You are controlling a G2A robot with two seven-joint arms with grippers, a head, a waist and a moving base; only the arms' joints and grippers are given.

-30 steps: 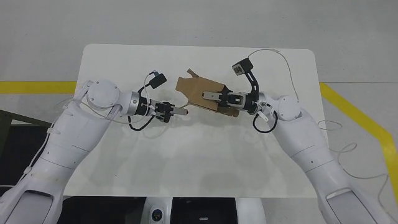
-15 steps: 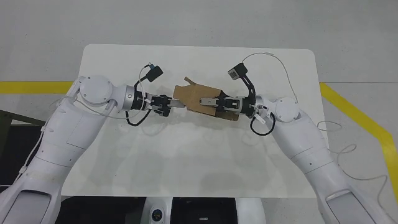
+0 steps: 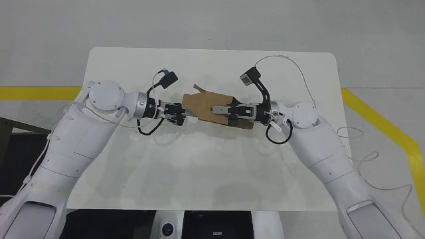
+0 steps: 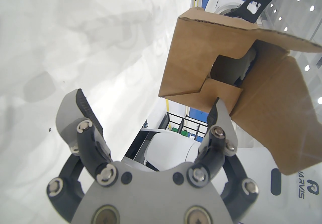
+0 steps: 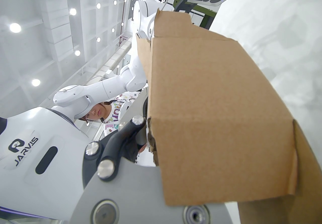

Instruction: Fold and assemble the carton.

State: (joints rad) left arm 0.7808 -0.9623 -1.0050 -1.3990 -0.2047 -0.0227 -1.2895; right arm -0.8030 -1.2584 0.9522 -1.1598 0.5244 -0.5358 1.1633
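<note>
The right claw [image 3: 216,110] is clamped on the carton [image 3: 202,99]. One of its fingers lies along the carton's upper face, and in its own wrist view the rest is hidden behind the cardboard. The carton stretches out ahead of this claw toward the left claw [image 4: 148,96], over the middle of the table [image 3: 199,172]. Its underside is clear of the table. The carton's open end faces the left claw, with the flaps there only partly folded. The left claw sits just in front of that end, its fingers spread wide apart with nothing between them. One fingertip [image 4: 218,109] is at the edge of a small flap [image 4: 224,89] at the carton's mouth, though it is unclear whether they touch or are just apart. A larger flap [image 4: 271,122] sticks out beside that same finger, angling back past the left claw. The other finger is well clear of the cardboard, on the table side.
</note>
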